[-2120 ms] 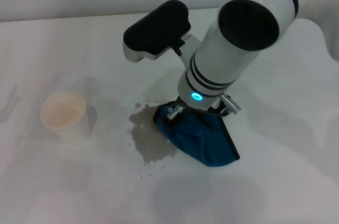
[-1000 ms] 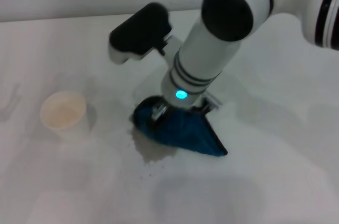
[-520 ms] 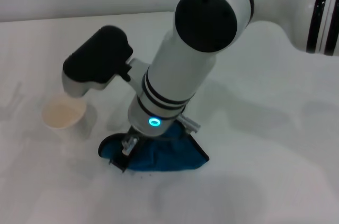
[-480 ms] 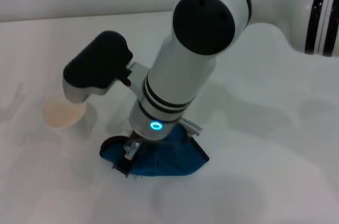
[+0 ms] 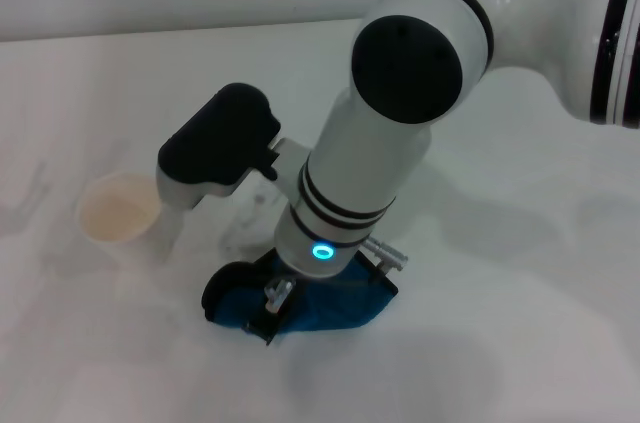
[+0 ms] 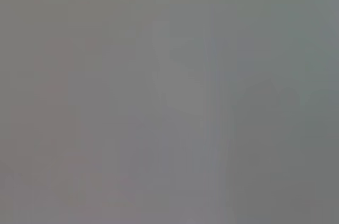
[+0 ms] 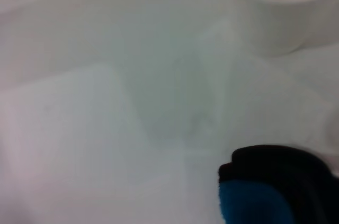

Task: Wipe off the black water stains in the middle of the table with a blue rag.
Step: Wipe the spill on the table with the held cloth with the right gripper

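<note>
Rag [image 5: 330, 305] on table [image 5: 520, 333], cup [image 5: 118, 218] left.

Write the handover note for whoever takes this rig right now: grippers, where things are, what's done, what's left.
Right gripper: down on the blue rag, pressing it onto the table; the fingers are shut.
Left gripper: not in view; its wrist view shows only flat grey.
Rag: near the front middle of the table, right of the paper cup, not touching it.
Done: some wiping, but grey stain marks still show on the table just behind the rag.
Left: lift the rag and check underneath, since that patch is hidden; wipe off the marks that remain.
</note>
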Controlling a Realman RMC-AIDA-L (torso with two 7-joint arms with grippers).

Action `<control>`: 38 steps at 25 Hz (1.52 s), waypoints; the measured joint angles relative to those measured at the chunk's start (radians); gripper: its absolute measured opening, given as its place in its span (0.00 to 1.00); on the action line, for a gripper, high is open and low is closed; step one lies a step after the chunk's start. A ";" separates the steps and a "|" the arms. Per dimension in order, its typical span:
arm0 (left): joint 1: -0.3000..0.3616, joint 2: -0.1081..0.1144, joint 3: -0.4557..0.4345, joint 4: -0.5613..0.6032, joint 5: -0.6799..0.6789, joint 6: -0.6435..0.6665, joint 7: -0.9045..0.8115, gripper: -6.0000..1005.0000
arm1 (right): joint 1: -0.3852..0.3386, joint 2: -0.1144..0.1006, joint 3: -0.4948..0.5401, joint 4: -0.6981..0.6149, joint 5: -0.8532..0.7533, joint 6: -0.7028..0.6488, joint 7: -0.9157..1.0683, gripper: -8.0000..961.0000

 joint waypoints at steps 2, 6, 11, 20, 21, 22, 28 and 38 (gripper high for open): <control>0.001 0.000 0.000 0.000 0.000 0.001 0.000 0.89 | -0.005 0.000 0.004 0.011 -0.017 -0.021 0.004 0.02; 0.004 0.000 0.000 0.008 0.001 0.002 0.000 0.89 | -0.010 0.000 0.008 0.022 -0.080 -0.052 0.040 0.02; 0.008 0.000 0.000 0.009 0.001 0.004 0.000 0.89 | -0.008 0.000 0.016 0.046 -0.117 -0.077 0.052 0.02; 0.015 0.000 0.000 0.009 0.001 0.016 0.000 0.89 | -0.024 0.000 0.119 0.073 -0.236 -0.085 0.077 0.02; 0.015 0.000 0.000 0.009 0.001 0.016 0.000 0.89 | -0.025 0.000 0.128 0.079 -0.260 -0.083 0.091 0.02; 0.015 0.000 0.000 0.009 0.001 0.016 0.000 0.89 | -0.026 0.000 0.136 0.086 -0.282 -0.080 0.106 0.02; 0.015 0.000 0.000 0.009 0.000 0.016 0.000 0.89 | -0.027 0.000 0.172 0.130 -0.355 -0.077 0.140 0.02; 0.015 0.000 0.000 0.009 0.000 0.016 0.000 0.89 | -0.036 0.000 0.194 0.157 -0.560 -0.081 0.309 0.02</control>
